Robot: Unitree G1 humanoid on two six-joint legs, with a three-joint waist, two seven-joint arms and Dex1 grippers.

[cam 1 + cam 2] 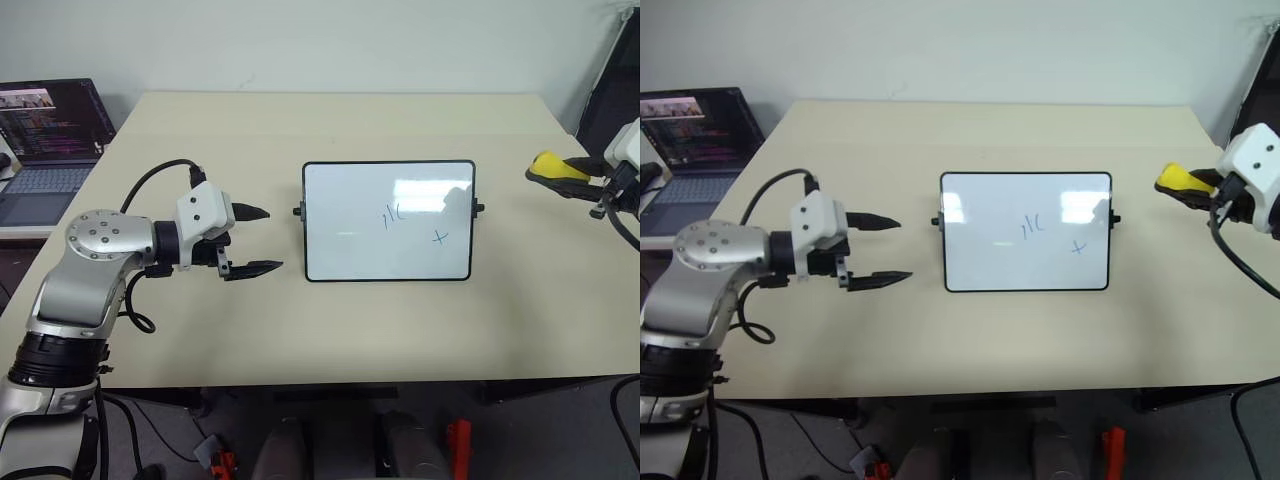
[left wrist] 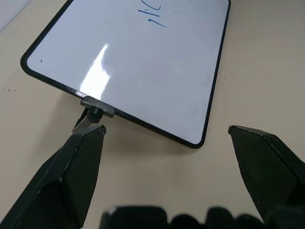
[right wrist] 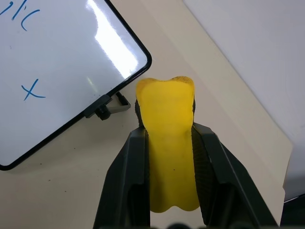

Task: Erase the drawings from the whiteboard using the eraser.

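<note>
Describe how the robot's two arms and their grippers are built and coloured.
The left arm is silver-grey metal with a round bolted joint cap, a black collar below and a black cable looping to the wrist. The left gripper has a white boxy housing and tapered black jaws. The right gripper has the same white housing, black jaws and black cables.

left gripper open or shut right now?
Open. The left gripper has its two black fingers spread wide with bare table between them, just off the whiteboard edge.
</note>
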